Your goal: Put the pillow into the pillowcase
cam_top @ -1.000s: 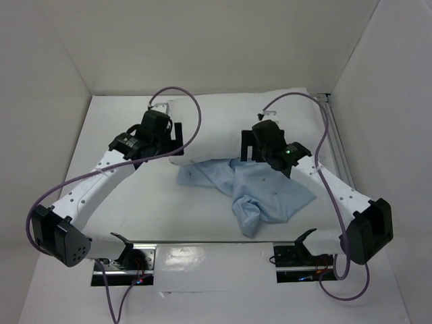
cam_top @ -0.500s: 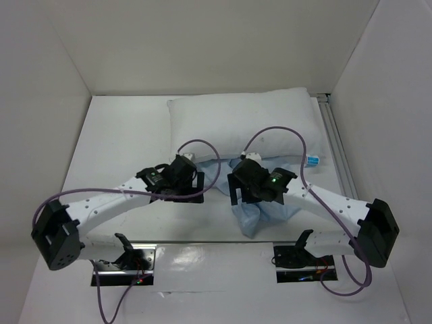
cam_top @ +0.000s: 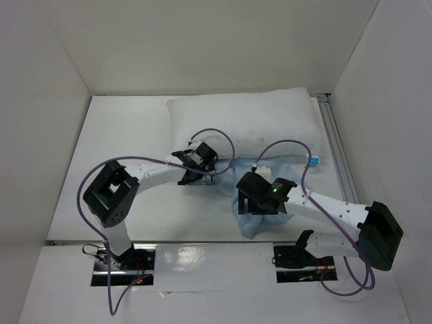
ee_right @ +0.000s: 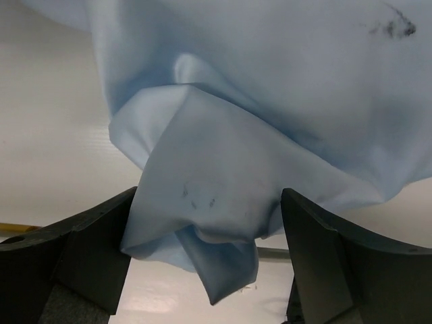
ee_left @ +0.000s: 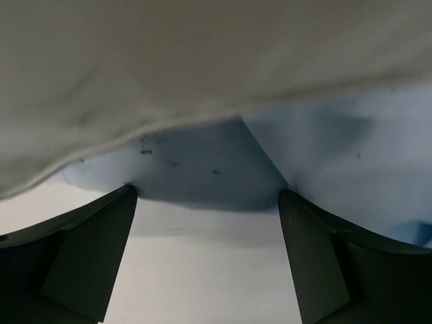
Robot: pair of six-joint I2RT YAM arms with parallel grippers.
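left gripper: black two-finger left gripper (cam_top: pixel 200 177) (ee_left: pixel 208 191), jaws spread wide, nothing between them, holds nothing
left gripper pose: low over the white table top (cam_top: pixel 128 135), nose up against the near edge of the pillow
pillow: large plump white rectangular stuffed pillow (cam_top: pixel 250 125) (ee_left: pixel 169 61), lying flat on the far half of the table; in the left wrist view its underside bulges above and ahead of the left fingers (ee_left: pixel 74 256)
pillowcase: thin wrinkled light blue fabric pillowcase (cam_top: pixel 255 225) (ee_left: pixel 337 142) (ee_right: pixel 270 88), crumpled on the table on the near side of the pillow; straight ahead and to the right of the left fingertips, running into shadow under the pillow's overhanging edge
right gripper: black two-finger right gripper (cam_top: pixel 247 205) (ee_right: pixel 209 192), jaws standing wide, straddling a bunched fold of the pillowcase; not pinched down on it
right contact: the fold fills most of the gap; the cloth meets the left-hand finger (ee_right: pixel 88 256) of the right wrist view; cannot tell if it touches the other one
beyond right fingertips: the rest of the pillowcase spreads up and away from the jaws, a few dark specks on it; bare table to the left of it
gripper spacing: the two are near each other but apart, the pillowcase edge between them
tag: small blue-and-white tag (cam_top: pixel 314 160) at the pillow's near right corner, well apart from both grippers, on the right arm's side
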